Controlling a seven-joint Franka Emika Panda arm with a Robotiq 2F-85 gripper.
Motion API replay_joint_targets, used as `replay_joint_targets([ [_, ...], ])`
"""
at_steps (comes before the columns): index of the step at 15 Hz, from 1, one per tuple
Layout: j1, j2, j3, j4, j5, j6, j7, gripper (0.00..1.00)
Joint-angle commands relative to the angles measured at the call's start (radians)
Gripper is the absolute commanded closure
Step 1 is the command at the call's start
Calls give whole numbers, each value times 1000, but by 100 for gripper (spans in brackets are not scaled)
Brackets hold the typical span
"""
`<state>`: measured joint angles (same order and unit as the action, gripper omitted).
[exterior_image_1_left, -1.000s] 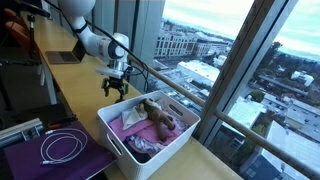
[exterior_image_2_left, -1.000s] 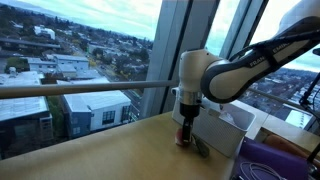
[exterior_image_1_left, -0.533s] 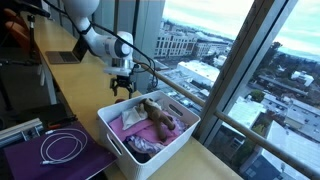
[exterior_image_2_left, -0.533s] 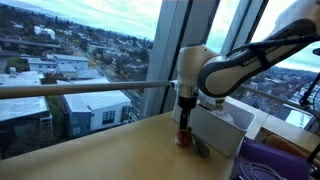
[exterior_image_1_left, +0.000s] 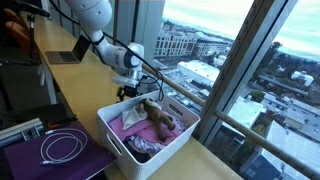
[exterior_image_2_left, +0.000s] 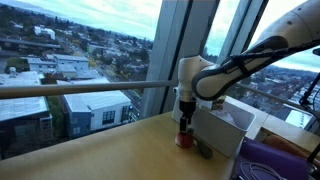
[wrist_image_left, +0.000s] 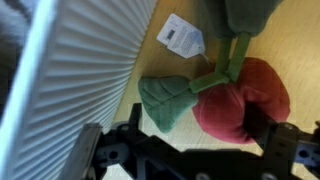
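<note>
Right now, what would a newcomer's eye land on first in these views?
In the wrist view, a red and green plush toy lies on the wooden tabletop beside the ribbed white wall of a bin, with the open hand right over it. In an exterior view, that bin holds a brown stuffed animal on pink cloth, set against a tall window over the city.

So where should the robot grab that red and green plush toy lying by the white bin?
Best grip the plush toy by its round red body, from straight above. It lies flat on the table, and the body looks plumper than the thin green stalk. The white bin wall blocks one side, so the open end effector should probably straddle the body top-down.
</note>
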<state>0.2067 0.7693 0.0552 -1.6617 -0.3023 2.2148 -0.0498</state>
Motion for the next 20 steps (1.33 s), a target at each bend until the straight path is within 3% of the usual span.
replay_joint_targets([
  [1,13,30,44,-7,76,-28,15,0],
  [5,9,42,53,-11,126,-32,15,0],
  [6,4,39,49,-12,131,-36,13,22],
  [8,-10,26,44,-18,139,-40,10,32],
  [14,-24,-72,60,-32,165,-89,23,79],
  [17,-23,-181,67,-25,178,-115,19,98],
  [20,-31,-285,42,-4,154,-95,23,98],
])
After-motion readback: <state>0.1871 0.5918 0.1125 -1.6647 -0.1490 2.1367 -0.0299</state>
